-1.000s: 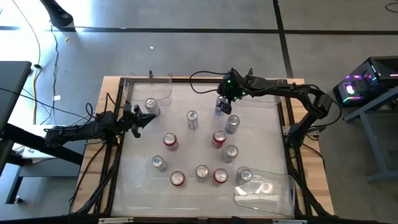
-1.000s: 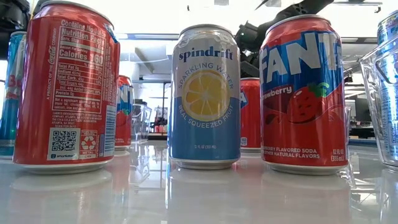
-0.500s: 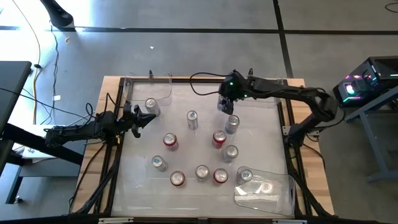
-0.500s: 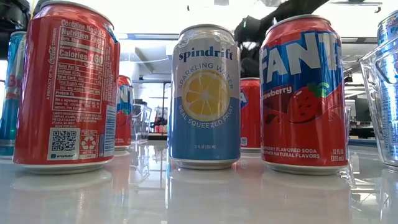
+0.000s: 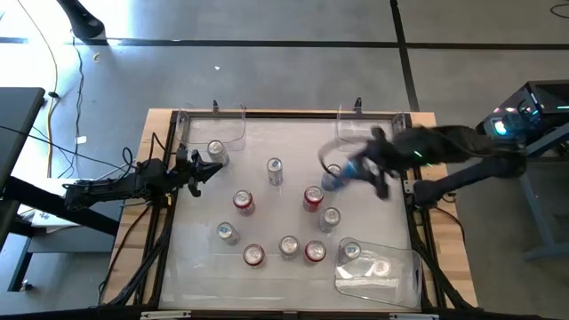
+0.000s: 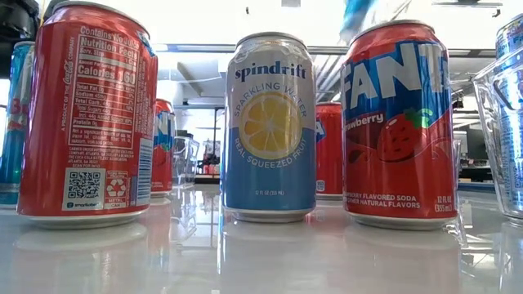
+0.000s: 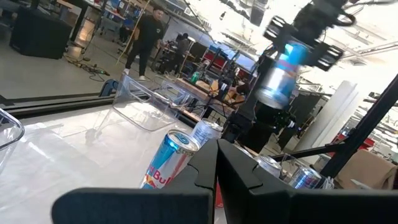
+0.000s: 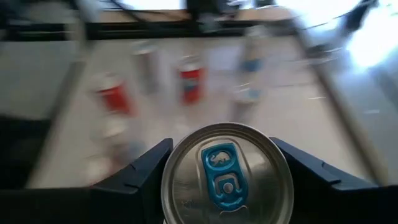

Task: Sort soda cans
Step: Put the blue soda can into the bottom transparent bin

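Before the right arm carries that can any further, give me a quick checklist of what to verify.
1. Right gripper closed on the blue-tab can: ok, fingers flank its top.
2. Held can lifted off the table: ok in the left wrist view.
3. Held can upright: cannot tell, motion blur.
4. Left gripper out of the way: ok, shut at the table's left side.
5. Clear bin at the near right corner able to receive cans: ok, one can inside.
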